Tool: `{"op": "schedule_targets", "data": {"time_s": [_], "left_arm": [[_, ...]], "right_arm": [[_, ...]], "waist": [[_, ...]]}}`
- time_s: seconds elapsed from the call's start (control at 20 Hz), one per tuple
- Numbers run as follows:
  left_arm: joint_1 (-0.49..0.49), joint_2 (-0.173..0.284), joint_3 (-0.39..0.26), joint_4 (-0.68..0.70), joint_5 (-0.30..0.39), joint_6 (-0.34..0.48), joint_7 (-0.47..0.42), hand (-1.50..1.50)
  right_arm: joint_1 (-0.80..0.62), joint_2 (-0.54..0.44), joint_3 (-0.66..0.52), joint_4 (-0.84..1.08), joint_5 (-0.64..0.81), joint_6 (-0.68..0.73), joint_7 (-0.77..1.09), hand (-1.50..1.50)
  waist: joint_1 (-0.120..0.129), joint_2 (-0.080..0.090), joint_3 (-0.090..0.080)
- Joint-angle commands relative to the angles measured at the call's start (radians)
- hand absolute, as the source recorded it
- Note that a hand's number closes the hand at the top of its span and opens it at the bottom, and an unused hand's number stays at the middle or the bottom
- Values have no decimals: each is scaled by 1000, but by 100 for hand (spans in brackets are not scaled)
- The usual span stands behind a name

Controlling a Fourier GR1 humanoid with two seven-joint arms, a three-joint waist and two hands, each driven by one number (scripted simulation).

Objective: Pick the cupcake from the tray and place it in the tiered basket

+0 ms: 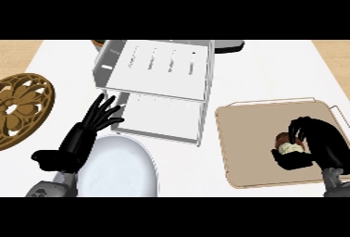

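A cupcake [287, 144] with a brown base and pale frosting is held in my right hand above the tan tray [256, 134] at the right. My right hand [315, 144] sits over the tray with its fingers and thumb curled round the cupcake, hiding part of it. The white tiered basket [160, 88] stands at the upper middle, its two shelves bare. My left hand [101, 115] rests open, fingers spread and pointing up, just left of the basket's lower shelf.
A white plate [120, 169] lies at the lower left, partly under my left forearm. A brown carved round trivet [21, 106] sits at the left edge. A dark object [229, 45] shows behind the basket.
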State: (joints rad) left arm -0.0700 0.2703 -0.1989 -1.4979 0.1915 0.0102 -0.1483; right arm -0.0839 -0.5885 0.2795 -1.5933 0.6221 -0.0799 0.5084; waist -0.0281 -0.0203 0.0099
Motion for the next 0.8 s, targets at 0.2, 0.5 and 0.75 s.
{"op": "schedule_targets", "data": {"time_s": [0.2, 0.5, 0.75], "left_arm": [[25, -10, -1, 61, -18, 15, 38, 0], [-35, -68, -42, 99, -55, 33, 69, 0], [-46, -19, -1, 60, -28, -10, 111, 0]], "right_arm": [[0, 13, -135, -374, -184, -12, -26, 150], [-221, 46, -104, -478, -198, 125, 231, 150], [-476, 131, -98, -431, -209, 169, 435, 150]], "waist": [[-4, 13, -11], [24, 21, -12], [42, 21, -12]]}}
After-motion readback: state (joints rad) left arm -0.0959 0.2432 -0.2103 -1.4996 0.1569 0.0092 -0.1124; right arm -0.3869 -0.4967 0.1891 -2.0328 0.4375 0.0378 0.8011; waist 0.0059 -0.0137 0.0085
